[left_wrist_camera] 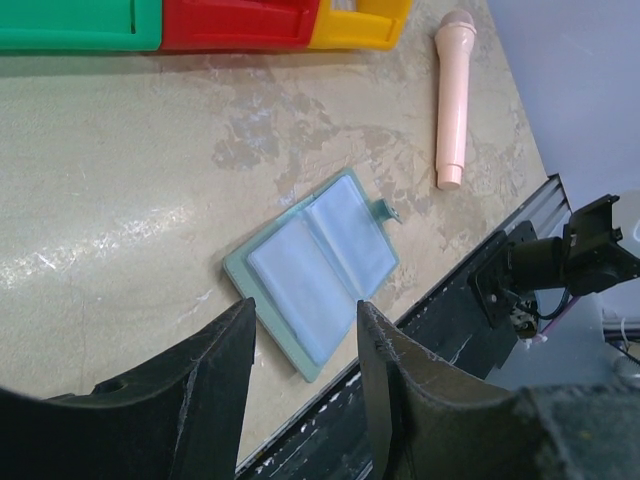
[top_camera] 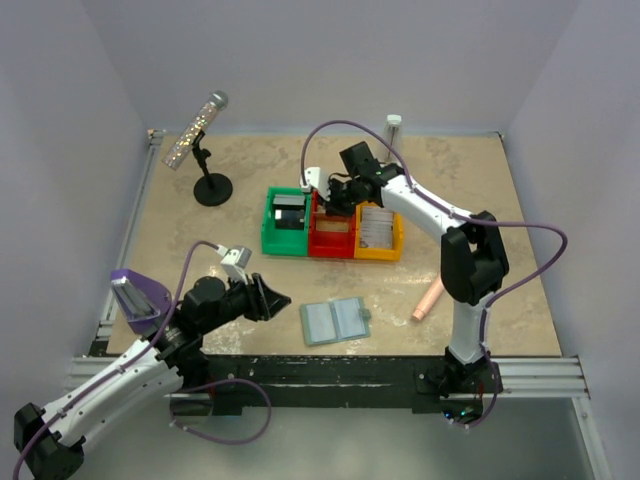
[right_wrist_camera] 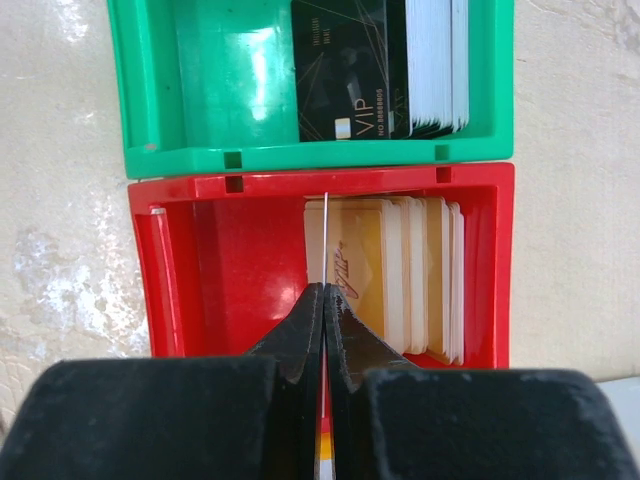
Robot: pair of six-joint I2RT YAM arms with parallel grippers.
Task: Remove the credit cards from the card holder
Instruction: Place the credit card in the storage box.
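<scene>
The card holder [top_camera: 335, 321] lies open and flat near the table's front edge, pale blue-grey with a small tab. In the left wrist view the card holder [left_wrist_camera: 318, 268] shows only pale pockets. My left gripper [left_wrist_camera: 305, 310] hovers open just left of it, with nothing between its fingers. My right gripper [right_wrist_camera: 325, 288] is over the red bin [right_wrist_camera: 165, 260], shut on a thin credit card [right_wrist_camera: 326, 240] seen edge-on. This card points down into the bin beside a stack of tan cards [right_wrist_camera: 400, 280]. Dark cards [right_wrist_camera: 350, 70] stand in the green bin [right_wrist_camera: 150, 90].
A yellow bin [top_camera: 380, 232] holding whitish cards adjoins the red bin [top_camera: 332, 240]. A pink microphone [left_wrist_camera: 452, 95] lies right of the wallet. A glittery microphone on a black stand [top_camera: 200, 140] stands at the back left. A purple object [top_camera: 135, 297] sits at the left edge.
</scene>
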